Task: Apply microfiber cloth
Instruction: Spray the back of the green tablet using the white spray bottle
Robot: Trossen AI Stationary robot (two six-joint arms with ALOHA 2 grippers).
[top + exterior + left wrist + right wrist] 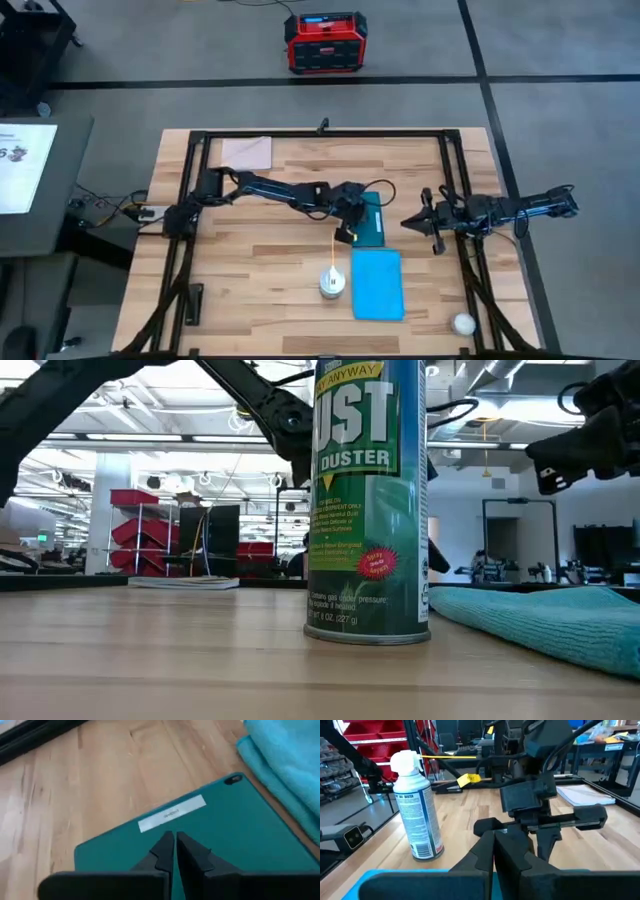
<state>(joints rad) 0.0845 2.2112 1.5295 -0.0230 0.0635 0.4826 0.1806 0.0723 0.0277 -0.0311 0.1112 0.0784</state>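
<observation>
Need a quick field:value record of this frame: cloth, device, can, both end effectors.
cloth: microfiber cloth, flat on the table, ungripped
device: dark teal tablet, just beyond the cloth
can: duster can, upright, beside the cloth
left end effector: shut, over the tablet's edge
right end effector: shut, right of the tablet, holding nothing
status: cloth not yet applied

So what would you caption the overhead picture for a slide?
Left gripper hovers shut over the teal tablet, blue microfiber cloth beside it, right gripper waiting.
</observation>
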